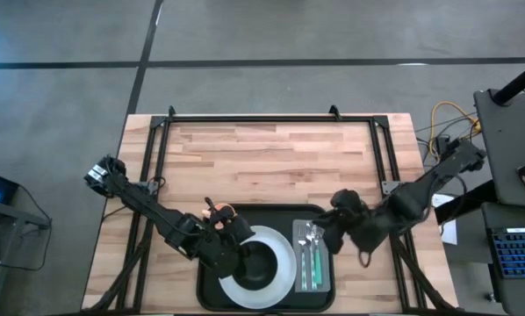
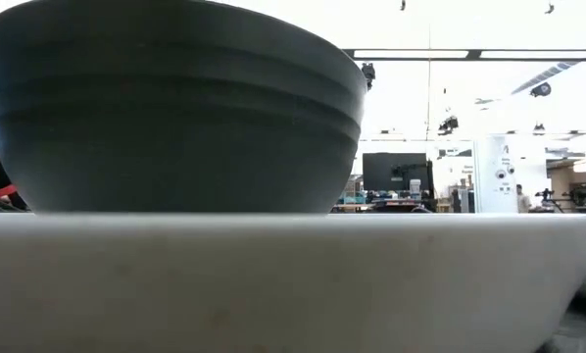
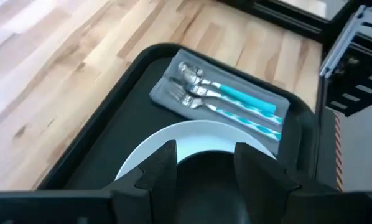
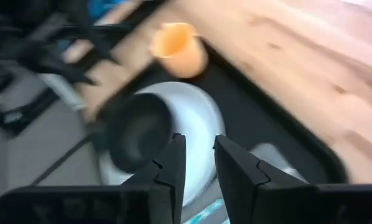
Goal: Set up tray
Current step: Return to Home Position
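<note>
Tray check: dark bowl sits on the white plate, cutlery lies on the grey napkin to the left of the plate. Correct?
One thing is off: the grey napkin with the cutlery lies to the right of the white plate, not the left, as the high view shows. The dark bowl does sit on the plate, all on the tray.

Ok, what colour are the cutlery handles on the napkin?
Teal-green handles, lying on the grey napkin; the left wrist view shows them best.
</note>
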